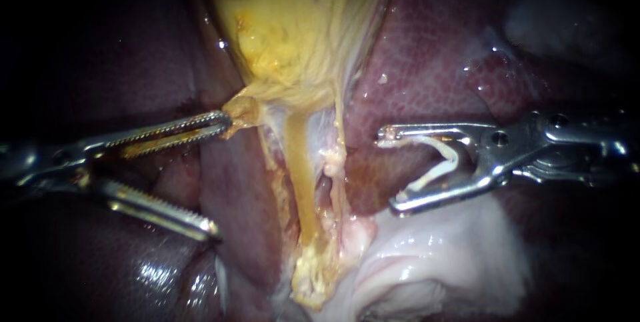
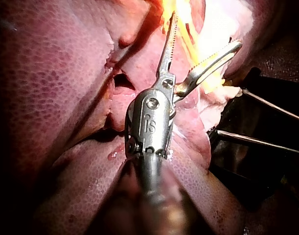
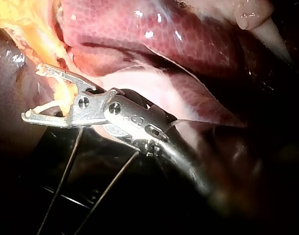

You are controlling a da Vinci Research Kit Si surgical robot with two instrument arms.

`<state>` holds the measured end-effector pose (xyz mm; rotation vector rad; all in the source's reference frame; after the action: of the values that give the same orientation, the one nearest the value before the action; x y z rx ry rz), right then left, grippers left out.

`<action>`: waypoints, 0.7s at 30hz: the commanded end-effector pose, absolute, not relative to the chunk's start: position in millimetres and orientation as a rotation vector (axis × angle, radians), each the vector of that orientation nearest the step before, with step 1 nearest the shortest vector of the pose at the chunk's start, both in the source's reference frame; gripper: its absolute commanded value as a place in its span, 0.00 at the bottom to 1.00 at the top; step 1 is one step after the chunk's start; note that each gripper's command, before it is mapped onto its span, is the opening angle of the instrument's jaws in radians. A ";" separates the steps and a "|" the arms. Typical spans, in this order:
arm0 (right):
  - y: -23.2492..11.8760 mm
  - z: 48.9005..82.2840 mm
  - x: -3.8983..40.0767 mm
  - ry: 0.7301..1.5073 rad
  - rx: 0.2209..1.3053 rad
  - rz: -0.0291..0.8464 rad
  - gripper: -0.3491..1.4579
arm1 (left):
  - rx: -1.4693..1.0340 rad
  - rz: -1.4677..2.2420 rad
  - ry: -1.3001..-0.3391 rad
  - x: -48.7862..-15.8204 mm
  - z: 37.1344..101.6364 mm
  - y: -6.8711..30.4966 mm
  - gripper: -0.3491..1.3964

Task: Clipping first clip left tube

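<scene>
The right instrument (image 1: 391, 171) comes in over the liver (image 1: 433, 75) with its jaws spread wide. They carry a white clip (image 1: 445, 161) between them. The clip's 2 legs lie against the inner faces of the 2 jaws, so the jaws hold it open from both sides. The clip's open mouth faces the tubes but stands apart from them, with bare liver between.

The left instrument (image 1: 217, 175) has its toothed jaws apart and holds nothing. The tip of its upper jaw touches the yellow tissue at the narrow foot of the gallbladder (image 1: 300, 22). Its lower jaw hangs free over dark liver.

Between the 2 instruments the left tube (image 1: 301, 182) runs down from the gallbladder as a yellowish band. A thinner, paler strand (image 1: 338, 162) lies just beside it, on the side nearer the clip. Both end in ragged yellow tissue (image 1: 310, 282) next to a pale, glistening fold (image 1: 453, 255).

A stamped mark shows on the left instrument's housing in the left wrist view. Both shafts are cut off at the edges of the endoscope view, where the field falls into darkness. In the right wrist view, 2 thin dark lines (image 3: 66, 171) cross under the instrument; what they are cannot be made out.
</scene>
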<state>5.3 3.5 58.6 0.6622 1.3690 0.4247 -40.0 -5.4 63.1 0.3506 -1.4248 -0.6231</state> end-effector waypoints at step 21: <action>3.4 59.9 5.5 1.368 0.655 0.425 0.52 | 0.323 -0.814 -1.351 -40.5 68.0 -1.6 0.45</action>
<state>5.5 3.4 60.0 0.6551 1.3682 0.4254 -40.7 -1.6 68.4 0.3324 -1.3455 -0.8255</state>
